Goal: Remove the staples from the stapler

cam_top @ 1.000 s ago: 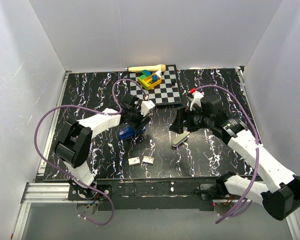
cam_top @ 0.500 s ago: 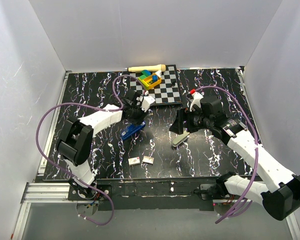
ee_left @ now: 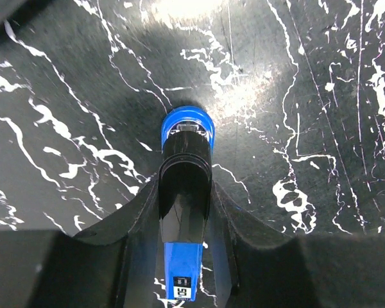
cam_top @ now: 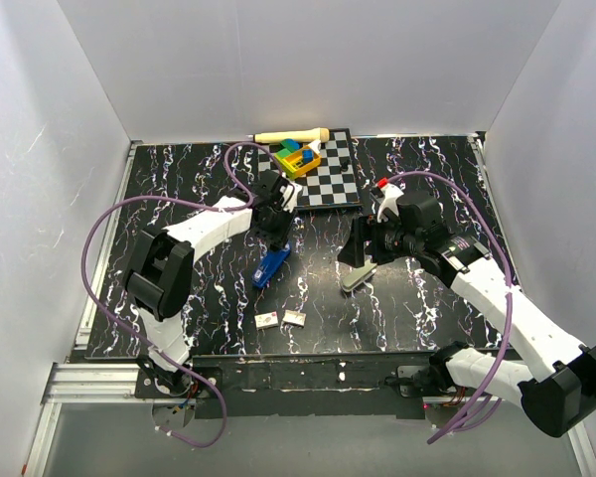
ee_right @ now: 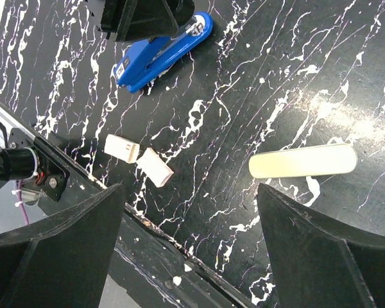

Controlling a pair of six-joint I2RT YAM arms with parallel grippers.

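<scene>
Top view: small blue desk stapler with a black end [cam_top: 270,266] lies mid-tabletop [cam_top: 179,179], with the left pincer [cam_top: 275,237] at its far end.

Left wrist: pincer narrow, clamped on the stapler's flanks. Grip should sit square and low so the body cannot twist when the top is pried.

Right wrist: right pincer [ee_right: 189,247] wide, empty. Best used to steady the free blue end.
</scene>
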